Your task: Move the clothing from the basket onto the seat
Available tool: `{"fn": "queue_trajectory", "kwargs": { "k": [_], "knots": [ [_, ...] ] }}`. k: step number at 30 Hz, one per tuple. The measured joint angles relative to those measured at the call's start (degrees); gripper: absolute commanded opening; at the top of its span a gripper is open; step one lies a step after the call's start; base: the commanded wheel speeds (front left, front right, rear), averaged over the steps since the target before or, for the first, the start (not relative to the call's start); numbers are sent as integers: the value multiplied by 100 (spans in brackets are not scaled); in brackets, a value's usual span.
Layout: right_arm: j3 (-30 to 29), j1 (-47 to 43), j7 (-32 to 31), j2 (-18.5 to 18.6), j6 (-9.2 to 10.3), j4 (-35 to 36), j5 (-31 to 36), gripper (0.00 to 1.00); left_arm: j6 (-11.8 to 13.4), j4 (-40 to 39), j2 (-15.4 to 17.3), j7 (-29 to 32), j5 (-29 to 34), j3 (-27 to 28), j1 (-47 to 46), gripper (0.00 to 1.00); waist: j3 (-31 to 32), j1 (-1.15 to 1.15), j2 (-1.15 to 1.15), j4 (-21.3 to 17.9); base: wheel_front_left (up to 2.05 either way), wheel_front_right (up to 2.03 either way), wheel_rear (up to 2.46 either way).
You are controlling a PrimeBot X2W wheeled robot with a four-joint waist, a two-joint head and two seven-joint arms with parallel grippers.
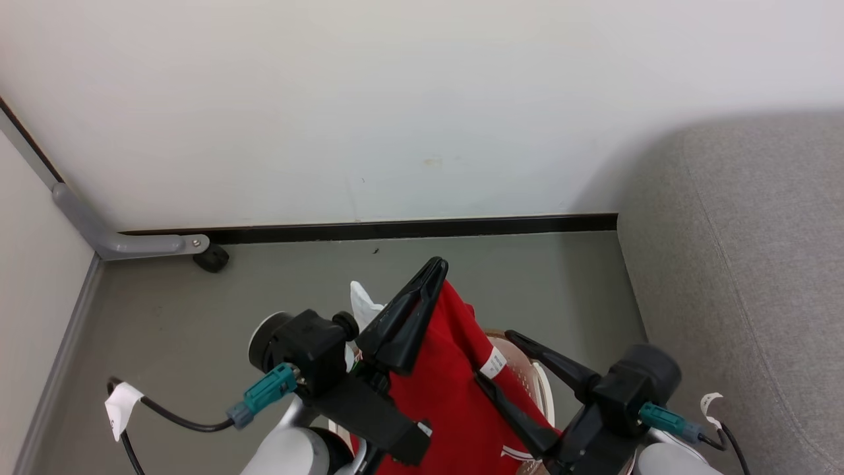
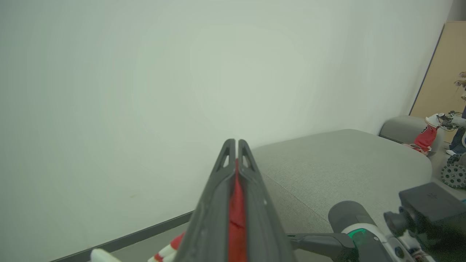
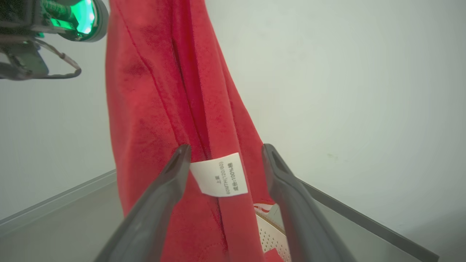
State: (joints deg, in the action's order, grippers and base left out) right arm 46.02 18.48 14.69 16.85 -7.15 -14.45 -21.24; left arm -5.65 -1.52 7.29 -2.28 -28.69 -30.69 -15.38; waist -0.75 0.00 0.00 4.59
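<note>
Head view. Left gripper (image 1: 432, 270): fingers pressed together, pinching the top edge of the clothing (image 1: 448, 389). The red garment hangs straight down from those fingertips, long axis vertical. Right gripper (image 1: 496, 356): fingers spread, one on each side of the hanging fabric, gripping nothing. The basket (image 1: 531, 379) shows as a strip of perforated wall and brown rim just behind the garment, below both sets of fingers. The seat (image 1: 758, 297) lies well off to the right of both grippers, beyond the right one.

Left wrist view. Fingers shut, with a thin red line of fabric clamped along the seam between them. The seat's flat grey top lies ahead of the fingertips and to their right, bare on its near part.

Right wrist view. Fingers apart; the garment drops between them, and its white label (image 3: 219, 174) sits in the gap near the fingertips. The basket's rim shows under the fabric, near the right-hand finger. Whether the hem has cleared the rim cannot be told.

Judgement: the carry goes rightward from the left fingers. The right arm is nearer the seat, but the left arm has the grip. The open right fingers stand in the path.
</note>
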Motion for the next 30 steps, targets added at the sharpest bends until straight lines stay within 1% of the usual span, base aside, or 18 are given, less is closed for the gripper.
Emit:
{"fn": "queue_trajectory", "kwargs": {
  "k": [6, 17, 26, 27, 28, 29, 30],
  "knots": [
    [272, 95, 0, 9, 0, -35, -158, 100, -41, -410, 44, 192, -49, 3, -13, 0, 61, 0, 0, 58, 0, 0, 0],
    [442, 124, 0, 10, 0, -210, -414, 100, -42, -1058, -19, 576, -318, -122, -196, 0, 91, 0, 0, 63, 0, 0, 0],
    [635, 244, 0, -20, 0, -232, -617, 100, -46, -1312, -110, 835, -644, -320, -196, 0, 106, 0, 0, 44, 0, 0, 0],
    [657, 244, 0, -25, 0, -232, -635, 60, -46, -1326, -113, 855, -675, -326, -195, 0, 105, 0, 0, 42, 0, 0, 0],
    [673, 244, 0, -31, 0, -233, -668, 33, -45, -1337, -116, 883, -700, -327, -194, 0, 104, 0, 0, 39, 0, 0, 0],
    [687, 244, 0, -37, 0, -233, -700, 11, -42, -1340, -119, 892, -701, -327, -193, 0, 103, 0, 0, 37, 0, 0, 0],
    [694, 244, 0, -40, 0, -233, -710, 0, -41, -1343, -122, 910, -711, -325, -191, 0, 101, 0, 0, 35, 0, 0, 0]
  ]
}}
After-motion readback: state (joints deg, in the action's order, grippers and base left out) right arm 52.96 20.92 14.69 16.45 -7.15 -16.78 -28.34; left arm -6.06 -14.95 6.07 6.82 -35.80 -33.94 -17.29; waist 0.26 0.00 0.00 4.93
